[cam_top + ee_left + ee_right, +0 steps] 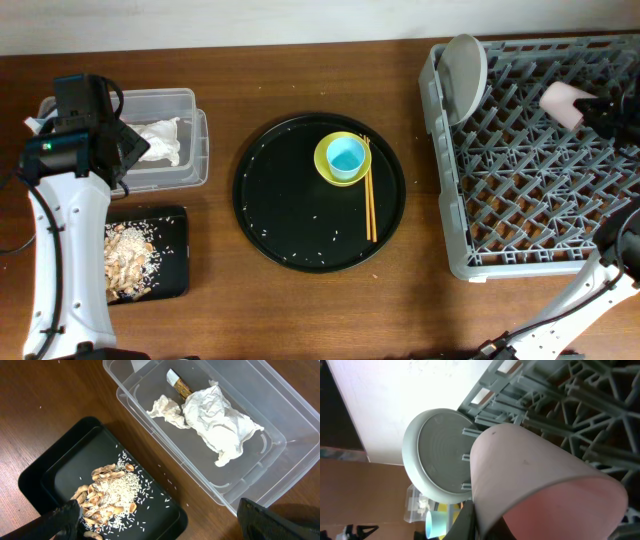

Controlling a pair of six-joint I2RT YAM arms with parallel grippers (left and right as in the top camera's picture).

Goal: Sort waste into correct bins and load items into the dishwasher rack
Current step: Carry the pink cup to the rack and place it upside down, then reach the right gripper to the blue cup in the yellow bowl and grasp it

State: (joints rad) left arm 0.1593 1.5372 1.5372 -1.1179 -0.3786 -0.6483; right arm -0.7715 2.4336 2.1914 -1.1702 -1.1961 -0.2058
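The grey dishwasher rack (520, 190) stands at the right with the pale plate (466, 72) upright in its far left corner. My right gripper (592, 108) is shut on the pink cup (562, 103) over the rack's far right; the cup (535, 480) fills the right wrist view, with the plate (437, 457) behind it. The yellow bowl (326, 165) holds the light-blue cup (346, 156), with the chopsticks (369, 200) beside it. My left gripper (160, 520) is open above the clear tub (280, 447) with napkins (215, 422) and the black tray (165, 505) of food scraps (107, 492).
A large round black tray (290, 215) in the middle carries the bowl, the cup, the chopsticks and scattered rice grains. The clear tub (195, 150) and black tray (175, 250) sit at the left under my left arm.
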